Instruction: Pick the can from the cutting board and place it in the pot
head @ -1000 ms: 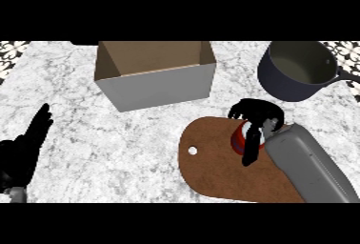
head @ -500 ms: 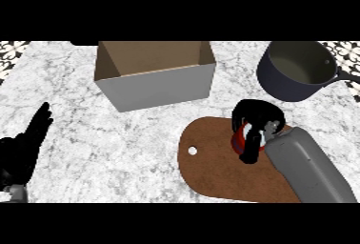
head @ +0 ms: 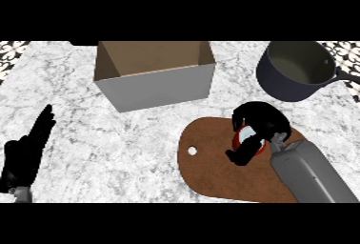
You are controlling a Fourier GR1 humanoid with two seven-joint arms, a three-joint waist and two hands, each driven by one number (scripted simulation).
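Right hand [head: 262,121] has its fingers curled round the red can [head: 247,137], over the upper part of the brown cutting board [head: 218,171]. On the marble counter [head: 105,138] I see the open cardboard box [head: 158,88] at the back and the dark pot [head: 281,86] at the far right, well apart from the can. The left hand [head: 25,155] rests open by the left edge.

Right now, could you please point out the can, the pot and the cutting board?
can [head: 247,136], head view, on its pale top.
pot [head: 281,88], head view, on its dark outer wall.
cutting board [head: 215,171], head view, on its bare brown surface.
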